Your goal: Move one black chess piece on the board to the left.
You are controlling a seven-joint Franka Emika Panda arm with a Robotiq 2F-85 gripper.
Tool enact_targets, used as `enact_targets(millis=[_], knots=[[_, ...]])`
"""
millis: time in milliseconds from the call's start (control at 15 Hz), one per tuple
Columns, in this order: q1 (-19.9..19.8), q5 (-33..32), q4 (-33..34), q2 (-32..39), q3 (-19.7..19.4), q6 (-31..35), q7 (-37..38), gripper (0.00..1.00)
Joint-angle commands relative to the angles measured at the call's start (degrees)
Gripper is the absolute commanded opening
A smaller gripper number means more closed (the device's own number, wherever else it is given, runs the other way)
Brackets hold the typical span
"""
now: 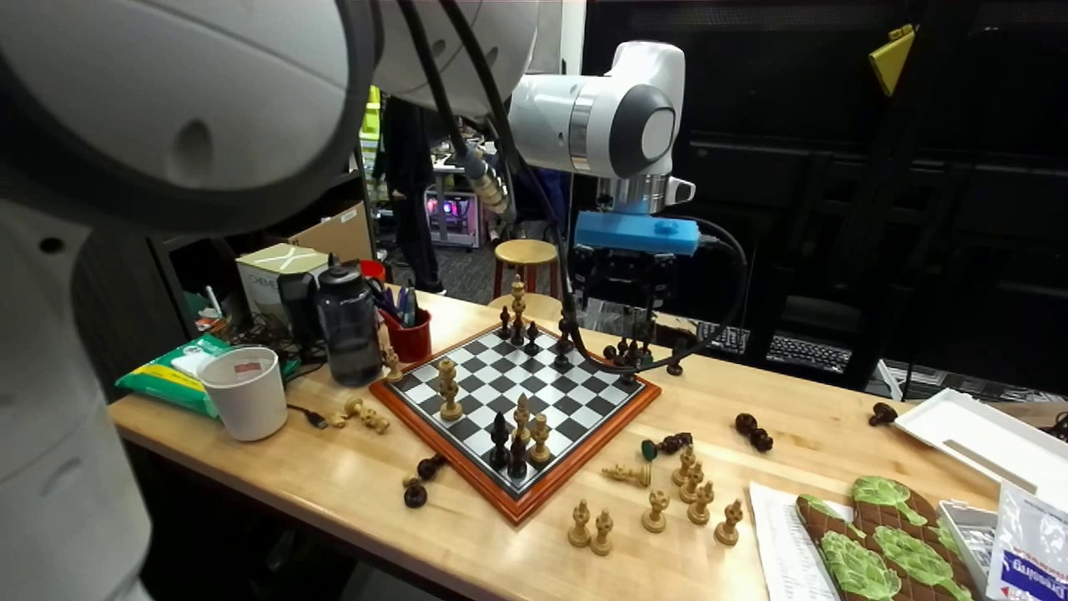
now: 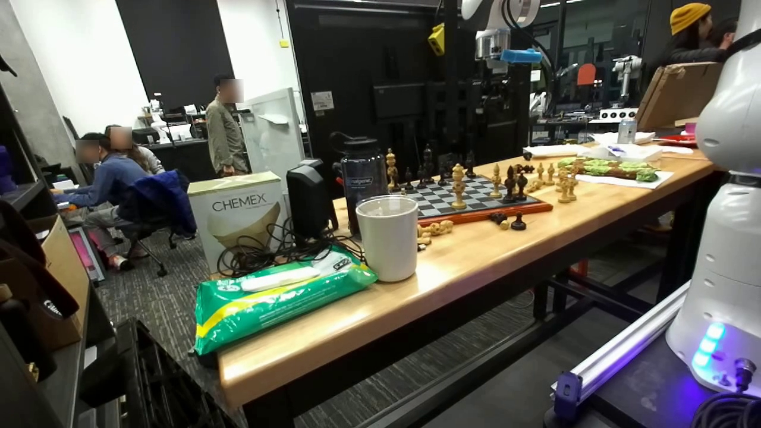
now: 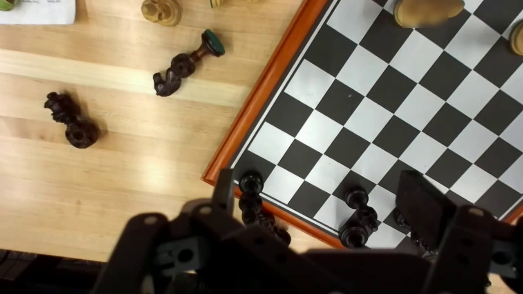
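The board [image 1: 588,449] lies on the wooden table; its border also shows in an exterior view [image 2: 505,214] and the wrist view [image 3: 253,96]. My gripper [image 1: 619,296] is open and empty, above the board's far right corner. In the wrist view its spread fingers [image 3: 318,183] have black pieces below and between them: one at the board's corner [image 3: 250,183] and one farther right [image 3: 357,199]. More black pieces stand along the far edge [image 1: 532,338]. Two black pieces [image 1: 517,457] stand at the near corner beside light pieces [image 1: 540,440].
Lying black pieces [image 1: 753,432] and standing light pieces [image 1: 655,511] are on the table right of the board. A water bottle [image 1: 349,325], a red pen cup [image 1: 410,338] and a white cup [image 1: 244,394] stand at left. An oven mitt [image 1: 893,538] lies at right.
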Motion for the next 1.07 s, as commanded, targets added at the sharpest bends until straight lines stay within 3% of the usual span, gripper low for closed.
enact_targets(millis=[0,1000], knots=[[-0.79,-0.06,0.27,0.02,0.82,-0.20,0.04,1.00],[-5.23,3.31,19.04,19.63,3.63,-2.13,-6.12,1.00]])
